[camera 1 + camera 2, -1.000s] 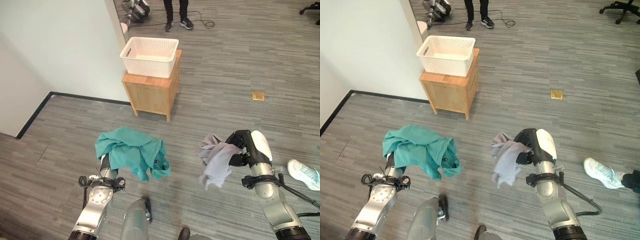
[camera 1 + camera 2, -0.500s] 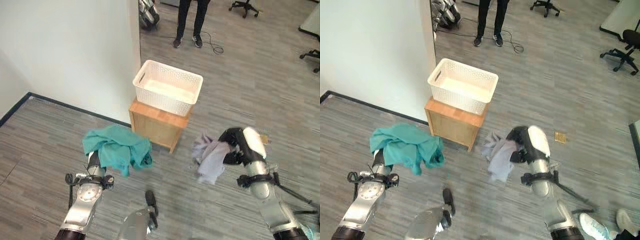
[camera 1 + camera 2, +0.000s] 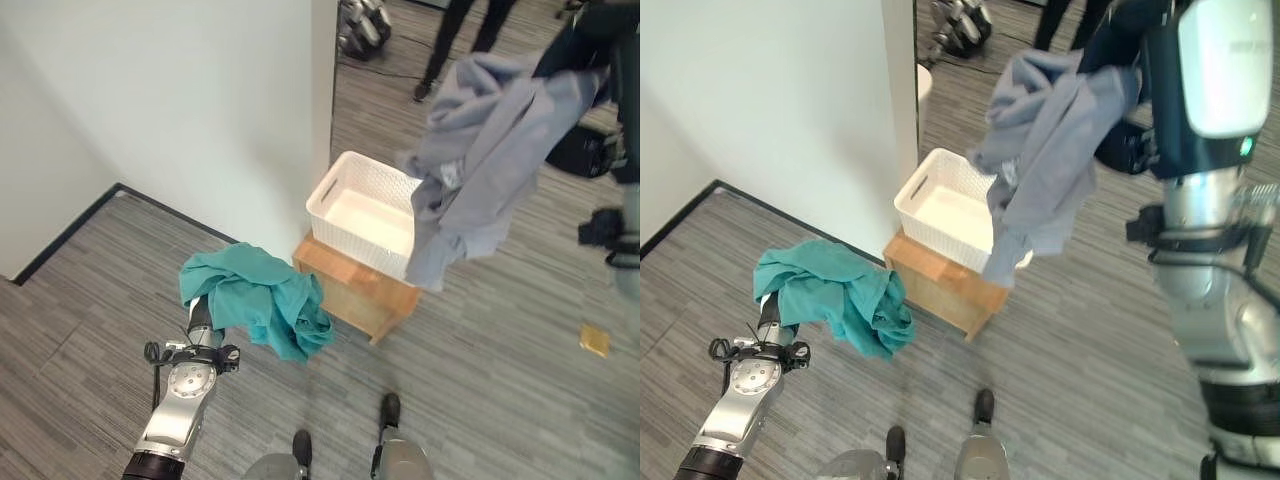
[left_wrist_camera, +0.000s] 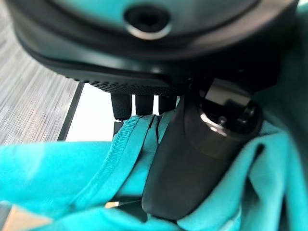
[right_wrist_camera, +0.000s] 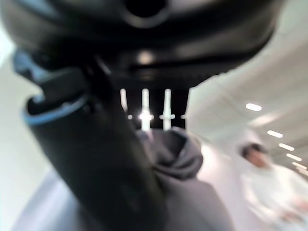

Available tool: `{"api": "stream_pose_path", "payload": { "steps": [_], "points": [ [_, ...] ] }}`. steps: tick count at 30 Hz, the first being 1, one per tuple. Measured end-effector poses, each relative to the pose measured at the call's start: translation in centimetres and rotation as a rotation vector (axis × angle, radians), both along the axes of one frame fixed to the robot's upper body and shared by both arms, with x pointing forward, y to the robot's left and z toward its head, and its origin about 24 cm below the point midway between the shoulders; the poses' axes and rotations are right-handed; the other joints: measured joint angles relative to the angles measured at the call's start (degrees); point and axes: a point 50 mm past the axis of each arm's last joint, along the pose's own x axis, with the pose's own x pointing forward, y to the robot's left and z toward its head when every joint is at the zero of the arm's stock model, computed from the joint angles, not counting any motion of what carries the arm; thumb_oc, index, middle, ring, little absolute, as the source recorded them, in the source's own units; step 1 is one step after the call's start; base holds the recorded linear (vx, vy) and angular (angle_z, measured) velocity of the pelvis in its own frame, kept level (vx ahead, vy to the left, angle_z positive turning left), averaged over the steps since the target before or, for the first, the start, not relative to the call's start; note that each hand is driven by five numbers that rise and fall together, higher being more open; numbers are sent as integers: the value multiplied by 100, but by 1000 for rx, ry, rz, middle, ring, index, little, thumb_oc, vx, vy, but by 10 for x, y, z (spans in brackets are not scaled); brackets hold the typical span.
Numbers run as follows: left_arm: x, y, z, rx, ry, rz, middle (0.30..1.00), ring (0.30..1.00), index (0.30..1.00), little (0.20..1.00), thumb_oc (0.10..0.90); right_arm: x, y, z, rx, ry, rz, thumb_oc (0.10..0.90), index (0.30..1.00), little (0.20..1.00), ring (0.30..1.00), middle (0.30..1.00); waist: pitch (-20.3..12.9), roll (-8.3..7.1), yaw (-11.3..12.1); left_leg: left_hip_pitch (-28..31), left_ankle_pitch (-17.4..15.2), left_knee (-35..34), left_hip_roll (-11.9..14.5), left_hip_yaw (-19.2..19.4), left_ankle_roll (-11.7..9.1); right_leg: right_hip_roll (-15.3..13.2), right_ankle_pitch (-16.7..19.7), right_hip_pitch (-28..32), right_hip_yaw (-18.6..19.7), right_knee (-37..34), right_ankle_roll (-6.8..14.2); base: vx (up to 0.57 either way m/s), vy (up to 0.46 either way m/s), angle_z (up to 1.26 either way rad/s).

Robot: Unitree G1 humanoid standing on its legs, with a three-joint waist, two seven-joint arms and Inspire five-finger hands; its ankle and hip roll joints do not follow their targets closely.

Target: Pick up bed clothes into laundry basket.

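A teal garment [image 3: 255, 300] is bunched over my left hand [image 4: 192, 163], whose fingers and thumb are curled into the fabric; it hangs low, left of the cabinet. My right hand [image 3: 1120, 60] is raised high and shut on a grey garment [image 3: 490, 150], which dangles in front of and above the white laundry basket [image 3: 372, 218]. Close up, the grey garment [image 5: 178, 159] sits against my right thumb. The basket has nothing in it and stands on a small wooden cabinet [image 3: 355, 292].
A white wall corner [image 3: 200, 100] stands just left of the basket. A person's legs [image 3: 440, 50] and some equipment [image 3: 365, 15] are on the grey floor beyond. A brass floor plate [image 3: 595, 340] lies to the right.
My right arm has swung the grey garment up from waist height to high over the basket. The view has shifted and the basket and cabinet look closer. The teal garment stays in my left hand.
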Motion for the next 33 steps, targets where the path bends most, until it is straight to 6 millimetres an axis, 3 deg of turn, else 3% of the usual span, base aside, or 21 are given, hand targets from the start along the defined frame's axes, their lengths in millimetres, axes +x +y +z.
{"api": "stream_pose_path", "payload": {
  "steps": [1, 2, 3, 4, 5, 6, 7, 8, 9, 10, 11, 12, 13, 14, 15, 17, 19, 23, 33],
  "points": [
    [-4, 1, -3, -6, 14, 3, 300, 300, 300, 300, 400, 9, -5, -4, 36, 21, -24, 400, 300, 300, 300, 300, 5, -142, 54, -495, -13, 1124, 101, 257, -236, -29, -32, 180, -7, 2, -60, 45, -375, 24],
    [-6, 0, -7, -20, 29, 5, 300, 300, 300, 300, 400, 15, -9, -12, 67, 53, -39, 400, 300, 300, 300, 300, -8, -173, 59, -585, 95, 1545, 184, 361, -337, 26, -74, 262, -108, 59, -162, 12, -372, 24],
    [-8, -2, -9, -31, 35, 4, 300, 300, 300, 300, 400, 18, -14, -19, 101, 78, -58, 400, 300, 300, 300, 300, -9, -175, 82, -771, -8, 2080, 350, 463, -318, 107, -40, 391, -236, 26, -210, -18, -262, 26],
    [-12, -1, -8, -38, 28, 2, 300, 300, 300, 300, 400, 21, -18, -29, 150, 106, -76, 400, 300, 300, 300, 300, -54, -181, 67, -937, -135, 1981, 630, 633, -217, 210, -261, 521, -276, 39, -459, -2, -251, 16],
    [-11, -2, -7, -50, 18, 2, 300, 300, 300, 300, 400, 22, -20, -29, 156, 106, -82, 400, 300, 300, 300, 300, -42, -89, 66, -937, 211, 2033, 779, 636, -332, 374, -390, 491, -339, 144, -468, 14, -252, -11],
    [-11, 0, -8, -57, 20, 13, 300, 300, 300, 300, 400, 25, -16, -35, 172, 126, -69, 400, 300, 300, 300, 300, -26, -101, 133, -1125, 221, 2520, 860, 599, -421, 473, -413, 521, -383, 129, -501, 64, -201, -30],
    [-11, 0, -8, -57, 20, 13, 300, 300, 300, 300, 400, 25, -16, -35, 172, 126, -69, 400, 300, 300, 300, 300, -26, -101, 133, -1125, 221, 2520, 860, 599, -421, 473, -413, 521, -383, 129, -501, 65, -147, -32],
    [-13, 3, -12, -54, 41, 24, 300, 300, 300, 300, 400, 32, -7, -50, 175, 186, -39, 400, 300, 300, 300, 300, 27, -195, 105, -1537, 640, 3610, 951, 476, -538, 412, -416, 737, -505, 100, -509, 80, -88, -25],
    [-14, 0, -13, -51, 47, 10, 300, 300, 300, 300, 400, 37, -1, -62, 164, 241, -23, 400, 300, 300, 300, 300, 92, -322, 112, -1749, 338, 3916, 992, 384, -476, 350, -477, 998, -398, 26, -587, 75, -55, -31],
    [-13, -2, -12, -52, 43, -1, 300, 300, 300, 300, 400, 38, 2, -65, 158, 260, -16, 400, 300, 300, 300, 300, 92, -322, 110, -1791, 107, 3652, 985, 349, -431, 326, -517, 1023, -340, 26, -634, 109, -34, -47],
    [-12, -6, -9, -55, 27, -22, 300, 300, 300, 300, 400, 39, 5, -67, 154, 283, -3, 400, 300, 300, 300, 300, 112, -358, 140, -1802, 49, 2654, 929, 320, -380, 253, -588, 1003, -134, 27, -639, 104, -22, -36],
    [-9, -9, -7, -56, 17, -33, 300, 300, 300, 300, 400, 40, 5, -68, 155, 294, -1, 400, 300, 300, 300, 300, 117, -367, 137, -1799, 73, 2092, 857, 268, -363, 190, -655, 990, -59, 27, -566, 137, 14, -36],
    [-7, -12, -5, -58, 9, -44, 300, 300, 300, 300, 400, 41, 4, -68, 151, 305, -3, 400, 300, 300, 300, 300, 113, -344, 111, -1750, 260, 1555, 795, 244, -333, 172, -721, 987, -33, 29, -471, 184, 18, -42],
    [-6, -21, -6, -76, 4, -73, 300, 300, 300, 300, 400, 44, 2, -72, 134, 346, -16, 400, 300, 300, 300, 300, 83, -102, 101, -1569, 968, 289, 797, 94, -98, 231, -1028, 1060, 17, 26, -28, 237, 57, -55],
    [-7, -26, -7, -88, 8, -83, 300, 300, 300, 300, 400, 44, 1, -73, 122, 359, -24, 400, 300, 300, 300, 300, 90, 116, 109, -1459, 1120, 187, 853, 51, -167, 354, -1188, 1135, 67, 24, 176, 250, 48, -52],
    [-5, -23, -11, -70, 29, -82, 300, 300, 300, 300, 400, 50, 6, -94, 127, 445, -17, 400, 300, 300, 300, 300, 145, -148, 28, -1246, 1167, -70, 579, 150, -232, 17, -1197, 1190, -65, -26, 273, 155, 38, -21],
    [-3, -19, -8, -52, 21, -87, 300, 300, 300, 300, 400, 53, 3, -103, 117, 505, -35, 400, 300, 300, 300, 300, 141, -225, 70, -1217, 1169, -181, 386, 185, -169, -176, -1197, 1184, -114, -23, 275, 160, 59, 4],
    [-5, -4, -3, -18, 10, -45, 300, 300, 300, 300, 400, 55, 5, -108, 142, 518, -32, 400, 300, 300, 300, 300, 132, -209, 226, -1056, 1242, -410, 310, 180, -48, -225, -1292, 1284, -135, -21, 422, 128, 63, 10],
    [-13, -15, -14, -55, 50, -81, 300, 300, 300, 300, 400, 57, 1, -123, 175, 558, -67, 400, 300, 300, 300, 300, 91, -183, 262, -1172, 1286, -409, 424, 55, -128, -47, -1295, 1238, -259, 19, 416, 45, 31, 5]
  ]
}}
